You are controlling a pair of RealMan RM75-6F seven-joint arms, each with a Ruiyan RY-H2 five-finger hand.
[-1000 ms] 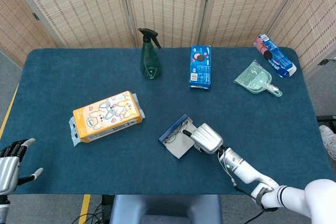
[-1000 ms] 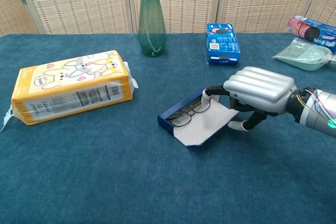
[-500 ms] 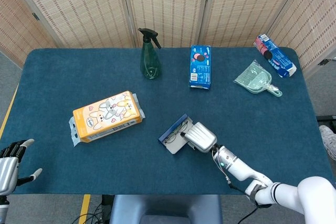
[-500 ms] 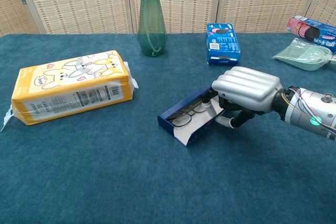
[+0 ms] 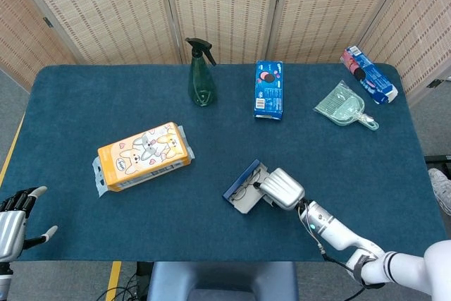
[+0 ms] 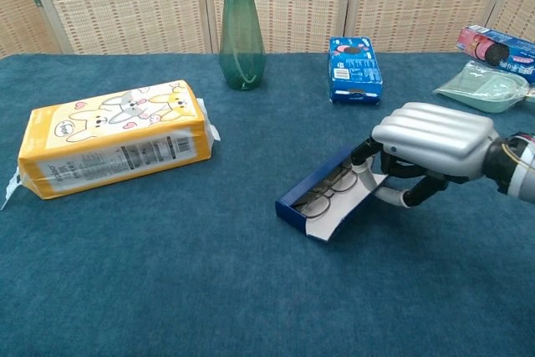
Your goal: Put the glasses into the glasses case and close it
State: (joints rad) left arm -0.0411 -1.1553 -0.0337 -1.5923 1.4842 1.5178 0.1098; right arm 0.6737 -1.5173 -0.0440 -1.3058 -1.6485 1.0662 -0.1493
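Dragged rightward, one glasses case (image 6: 322,198) holding one glasses (image 6: 324,196) sits gripped by right hand (image 6: 430,150); left hand (image 5: 15,218) splayed.

The table (image 5: 84,96) holds one case (image 6: 313,198) with one pair of glasses (image 6: 326,198), one spray bottle (image 5: 200,75), one dustpan (image 5: 344,107), one orange pack (image 5: 143,155) and two blue packets (image 5: 268,89) (image 5: 369,75), probably snacks.

A blue glasses case (image 6: 322,194) lies open near the tabletop's middle, dark-framed glasses (image 6: 328,196) lying inside it.
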